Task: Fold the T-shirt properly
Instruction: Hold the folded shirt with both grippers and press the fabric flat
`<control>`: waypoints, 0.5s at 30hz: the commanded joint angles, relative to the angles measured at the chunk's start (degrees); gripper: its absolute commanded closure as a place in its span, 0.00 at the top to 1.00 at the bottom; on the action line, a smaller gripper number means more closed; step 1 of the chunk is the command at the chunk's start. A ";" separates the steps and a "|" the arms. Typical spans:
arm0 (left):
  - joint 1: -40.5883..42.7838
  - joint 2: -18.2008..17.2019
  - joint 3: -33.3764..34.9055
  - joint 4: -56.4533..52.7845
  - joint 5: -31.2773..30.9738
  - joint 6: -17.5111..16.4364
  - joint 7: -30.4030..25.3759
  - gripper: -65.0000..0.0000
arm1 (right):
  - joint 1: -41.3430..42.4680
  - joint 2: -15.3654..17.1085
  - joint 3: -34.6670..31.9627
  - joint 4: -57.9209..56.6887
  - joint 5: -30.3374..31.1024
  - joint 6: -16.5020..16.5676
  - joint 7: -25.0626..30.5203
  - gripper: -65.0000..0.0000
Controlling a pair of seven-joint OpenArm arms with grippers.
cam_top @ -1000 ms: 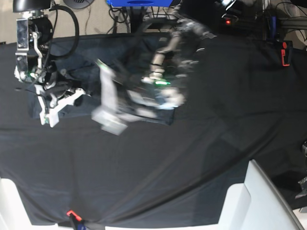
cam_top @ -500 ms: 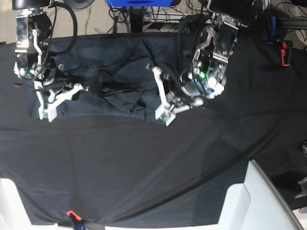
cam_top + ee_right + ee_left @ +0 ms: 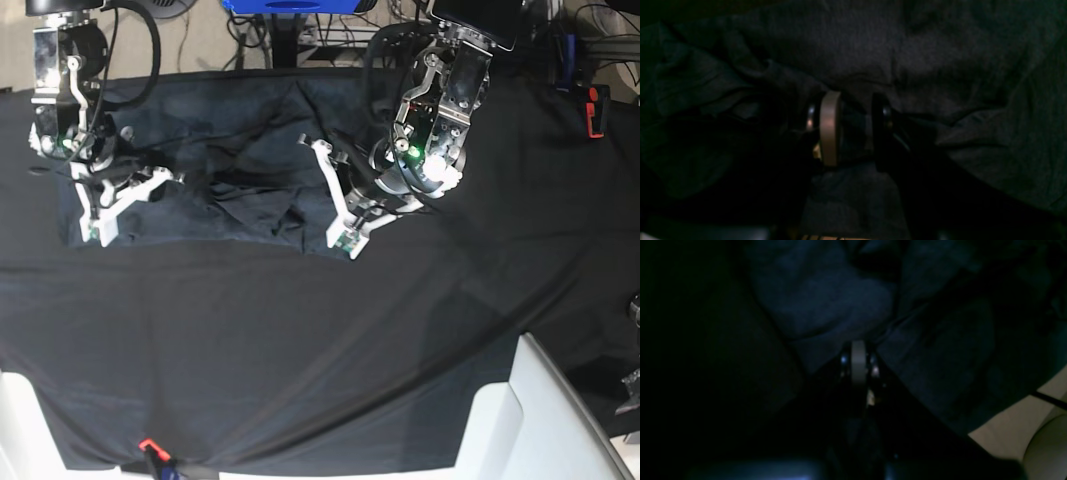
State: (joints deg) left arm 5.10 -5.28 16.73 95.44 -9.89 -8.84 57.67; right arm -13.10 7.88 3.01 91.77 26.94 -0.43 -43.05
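Black tablecloth [image 3: 330,350] covers the table — red clamp [image 3: 596,110] on its far edge.

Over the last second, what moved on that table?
The left arm settled at the base view's right, holding the T-shirt's edge in its shut left pincer and leaving the cloth's spread unchanged. The right pincer stood open over the cloth, barely shifting. The tablecloth stayed put.
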 commanded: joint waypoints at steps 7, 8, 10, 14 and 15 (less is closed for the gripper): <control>-1.19 0.14 0.19 -2.91 -0.44 0.62 -0.92 0.00 | 0.58 0.43 0.20 0.94 0.36 0.21 0.98 0.22; -1.19 0.14 0.19 -3.79 -0.44 0.62 -1.01 0.00 | 0.66 0.43 0.20 0.94 0.36 0.21 0.98 0.22; -0.75 0.14 0.28 -4.58 -0.44 0.62 -3.12 0.00 | 0.66 0.43 0.20 0.94 0.36 0.21 0.98 0.22; -0.58 0.22 0.37 -4.67 -1.05 0.53 -4.00 0.00 | 0.75 0.43 0.20 0.94 0.36 0.21 0.98 0.22; -0.58 0.40 0.46 -4.58 -1.05 0.36 -4.00 0.00 | 0.75 0.43 0.20 0.94 0.36 0.21 0.98 0.22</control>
State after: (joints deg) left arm 4.99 -5.08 17.08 89.78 -10.57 -8.38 54.41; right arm -13.02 7.88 3.01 91.77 26.96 -0.43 -43.03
